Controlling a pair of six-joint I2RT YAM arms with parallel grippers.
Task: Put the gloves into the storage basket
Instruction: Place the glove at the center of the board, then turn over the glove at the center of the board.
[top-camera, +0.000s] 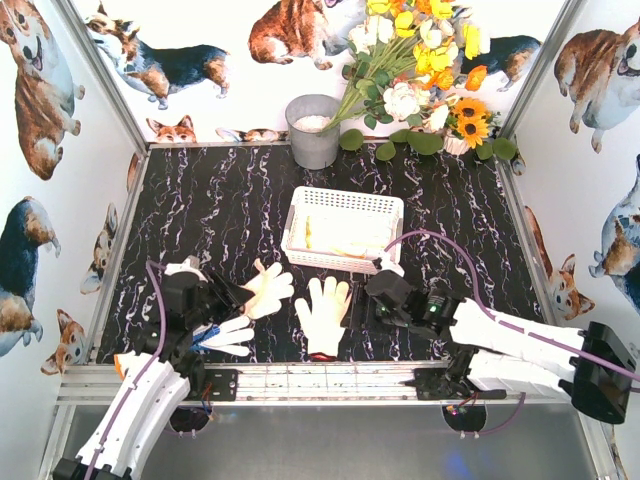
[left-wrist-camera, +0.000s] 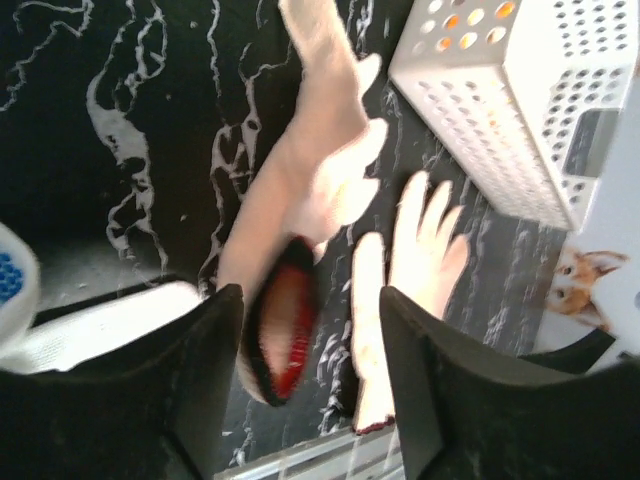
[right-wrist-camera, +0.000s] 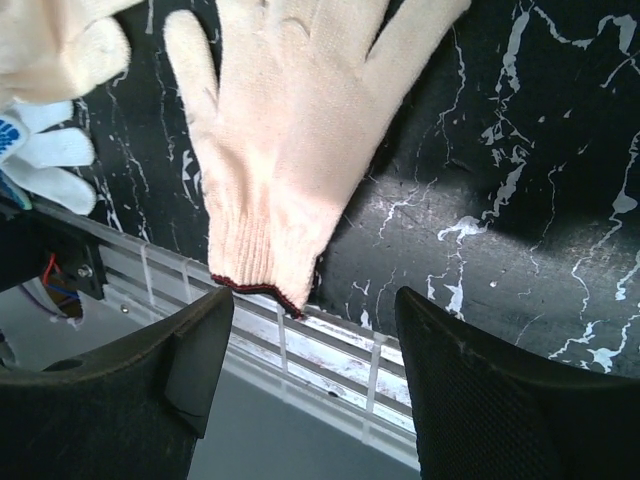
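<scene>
The white lattice storage basket (top-camera: 343, 205) stands mid-table, with pale cloth lying inside it. A cream glove (top-camera: 268, 290) lies at my left gripper (top-camera: 228, 295). In the left wrist view its red-lined cuff (left-wrist-camera: 280, 340) sits loosely between the open fingers of that gripper (left-wrist-camera: 310, 300), not pinched. A second cream glove (top-camera: 325, 315) lies flat near the front rail. My right gripper (top-camera: 385, 295) hovers open just right of it, and its dark-edged cuff (right-wrist-camera: 260, 270) shows ahead of that gripper (right-wrist-camera: 315, 380). A blue-dotted glove (top-camera: 225, 335) lies under my left arm.
A grey metal bucket (top-camera: 313, 130) and a bunch of artificial flowers (top-camera: 420, 70) stand at the back. The metal rail (top-camera: 330, 380) runs along the table's near edge. Corgi-printed walls close in three sides. The basket's corner (left-wrist-camera: 510, 110) is to the upper right in the left wrist view.
</scene>
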